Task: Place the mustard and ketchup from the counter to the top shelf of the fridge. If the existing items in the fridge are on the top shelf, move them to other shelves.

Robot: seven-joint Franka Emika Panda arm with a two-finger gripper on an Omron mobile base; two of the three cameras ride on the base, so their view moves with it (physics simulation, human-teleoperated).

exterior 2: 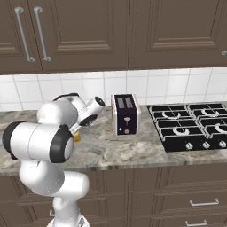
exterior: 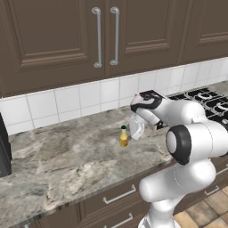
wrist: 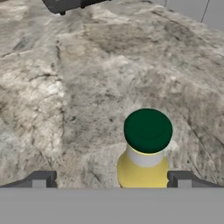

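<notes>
Mustard (wrist: 143,164) upright on counter (wrist: 78,96), label unreadable

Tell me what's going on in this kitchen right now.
A white robot arm is reaching over the stone counter toward a yellow mustard bottle with a green cap. The bottle stands upright on the counter, not yet held. In the hand view it sits between the finger tips of the open gripper, nearer the right-hand one. A dark toaster stands next to the stovetop. Nothing has been lifted yet.
</notes>
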